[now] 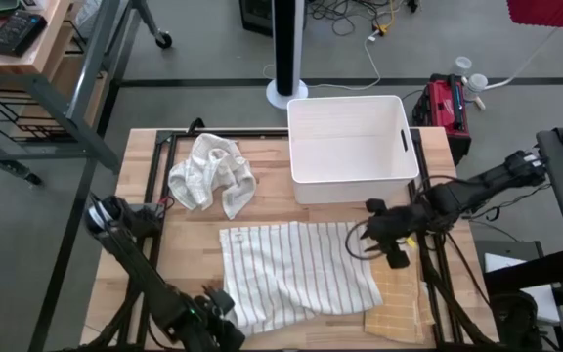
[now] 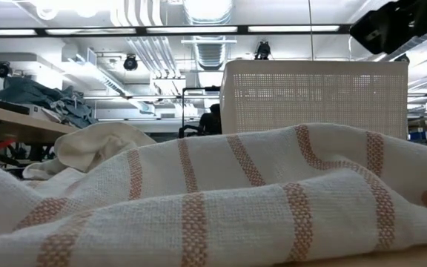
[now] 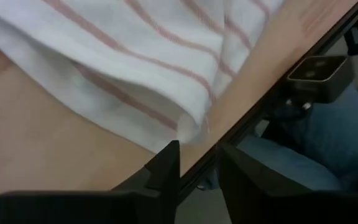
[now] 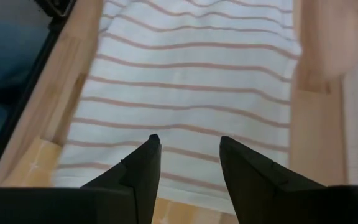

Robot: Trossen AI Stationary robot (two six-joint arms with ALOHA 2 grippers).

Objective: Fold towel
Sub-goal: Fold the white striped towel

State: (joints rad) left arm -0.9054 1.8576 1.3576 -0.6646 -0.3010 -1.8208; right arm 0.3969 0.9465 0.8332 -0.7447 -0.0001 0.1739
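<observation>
Both grippers empty: right gripper (image 4: 188,155) parted over the striped towel (image 1: 296,269), left gripper (image 3: 197,163) narrowly parted (pinch corners squarely).

The left arm comes in from the left side and reaches down to the near edge of the bench. Its left pincer (image 3: 197,165) sits low there, and its two dark fingers (image 3: 163,165) stand a small way apart with nothing between them. The right arm comes in from the right side, bent at the elbow, and stretches toward the middle. Its right pincer (image 4: 188,162) hangs in the air, pointing down. Its two dark fingers (image 4: 143,163) are spread apart, and they hold nothing.
</observation>
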